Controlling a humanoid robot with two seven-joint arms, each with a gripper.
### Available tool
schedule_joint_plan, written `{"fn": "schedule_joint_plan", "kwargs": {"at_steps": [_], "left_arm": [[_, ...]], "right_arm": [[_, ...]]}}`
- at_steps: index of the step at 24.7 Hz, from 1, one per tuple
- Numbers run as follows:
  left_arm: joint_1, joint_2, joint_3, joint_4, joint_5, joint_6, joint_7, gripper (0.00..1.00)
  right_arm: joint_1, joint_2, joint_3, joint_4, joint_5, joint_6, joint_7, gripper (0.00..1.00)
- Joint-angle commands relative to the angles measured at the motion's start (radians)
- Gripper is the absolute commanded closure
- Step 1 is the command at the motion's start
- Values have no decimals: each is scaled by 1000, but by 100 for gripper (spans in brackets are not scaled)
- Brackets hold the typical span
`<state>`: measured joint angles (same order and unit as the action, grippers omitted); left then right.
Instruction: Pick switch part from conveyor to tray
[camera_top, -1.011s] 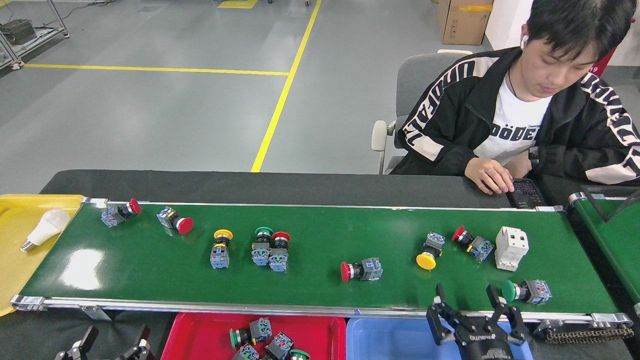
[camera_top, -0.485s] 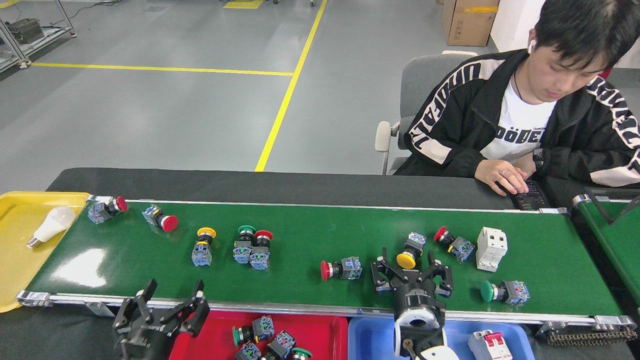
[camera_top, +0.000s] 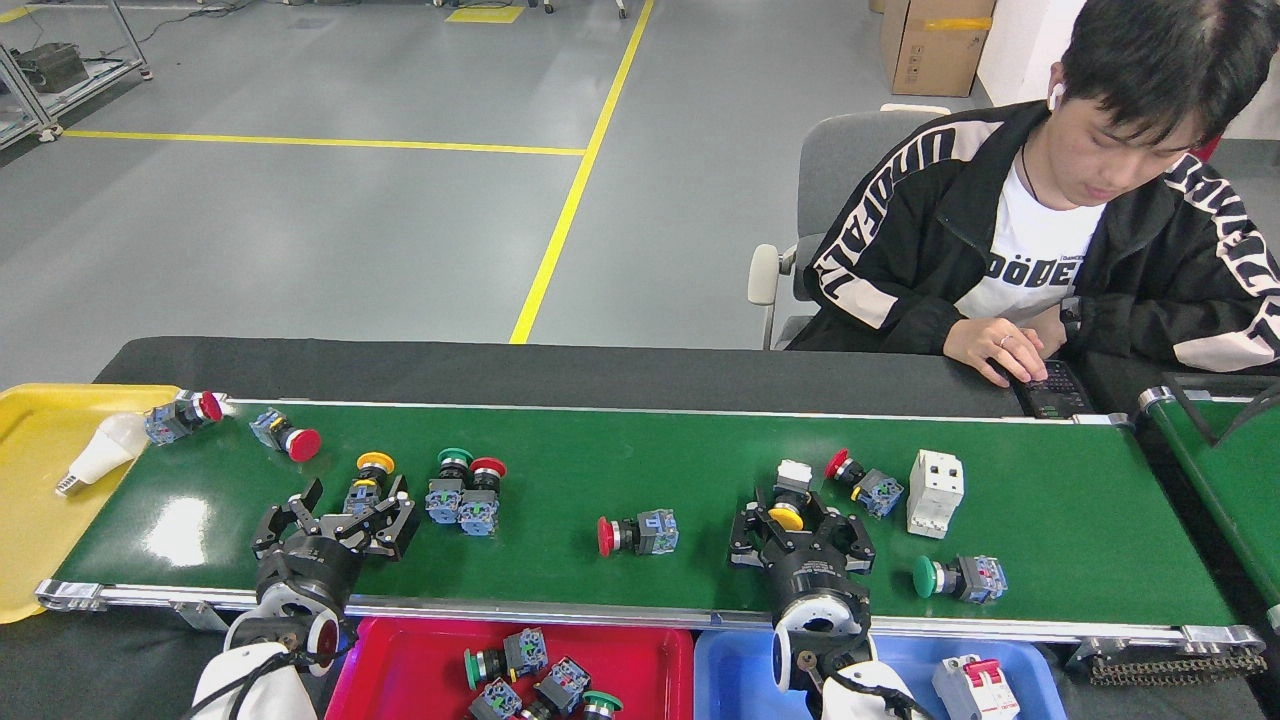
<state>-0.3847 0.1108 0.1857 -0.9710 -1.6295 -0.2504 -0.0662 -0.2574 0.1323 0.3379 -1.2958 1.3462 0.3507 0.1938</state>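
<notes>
Across the black desk (camera_top: 500, 372) in front of you runs the long glossy green conveyor belt with silver edge rails (camera_top: 640, 590), and the switch parts lie scattered along it on their sides, where your tools reach in nearly level from the near side. Beneath the near rail sit the red plastic tray (camera_top: 400, 665), already holding several switches, and the blue plastic tray (camera_top: 735, 670) with a white breaker in it; they are tucked close so a lifted part needs only a short pull back toward you. A yellow tray (camera_top: 40, 500) at the belt's left end holds a white bulb, and a person in a black jacket (camera_top: 1050, 230) sits across the desk with one hand on a dark keypad. Your right tool (camera_top: 795, 525) is closed, its fingers at the yellow-capped push-button switch (camera_top: 788, 500). Your left tool (camera_top: 345, 520) is released, poised at the second yellow-capped switch with a grey-blue base (camera_top: 368, 482). Whether either touches its switch I cannot tell.
</notes>
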Motion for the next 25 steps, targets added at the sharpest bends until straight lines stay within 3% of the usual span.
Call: {"fn": "schedule_joint_plan", "kwargs": {"at_steps": [1, 2, 6, 8, 10, 11, 12, 13, 17, 19, 20, 25], "left_arm": [[-19, 15, 1, -5, 22, -36, 13, 78], [-16, 18, 1, -3, 30, -43, 13, 89], [1, 18, 3, -8, 66, -70, 14, 93], [18, 20, 9, -32, 86, -73, 14, 93], [63, 30, 9, -126, 125, -95, 14, 93], [110, 35, 9, -206, 145, -128, 13, 93], [162, 35, 11, -287, 155, -155, 13, 93], [205, 33, 11, -361, 160, -170, 13, 93], [418, 18, -8, -631, 155, -204, 11, 92], [506, 18, -72, -713, 152, -216, 13, 90], [530, 21, -97, -730, 152, -217, 13, 83], [607, 37, -135, -742, 151, -227, 13, 0]], "right_arm": [[10, -20, 1, -76, -1, -19, -8, 99], [43, -36, 6, -134, -2, -50, -8, 99], [222, -53, 41, -355, -1, -256, -8, 98], [285, -51, 93, -405, 5, -360, -10, 96], [296, -48, 139, -404, 11, -391, -8, 81], [299, -46, 173, -404, 13, -388, -7, 60], [300, -45, 205, -402, 13, -383, -2, 24], [305, -45, 225, -401, 16, -378, 0, 3], [310, -42, 239, -401, 14, -354, 1, 4], [302, -40, 234, -401, 14, -343, 1, 4], [300, -39, 233, -408, 14, -329, 1, 4], [290, -68, 93, -473, 16, -116, -5, 4]]}}
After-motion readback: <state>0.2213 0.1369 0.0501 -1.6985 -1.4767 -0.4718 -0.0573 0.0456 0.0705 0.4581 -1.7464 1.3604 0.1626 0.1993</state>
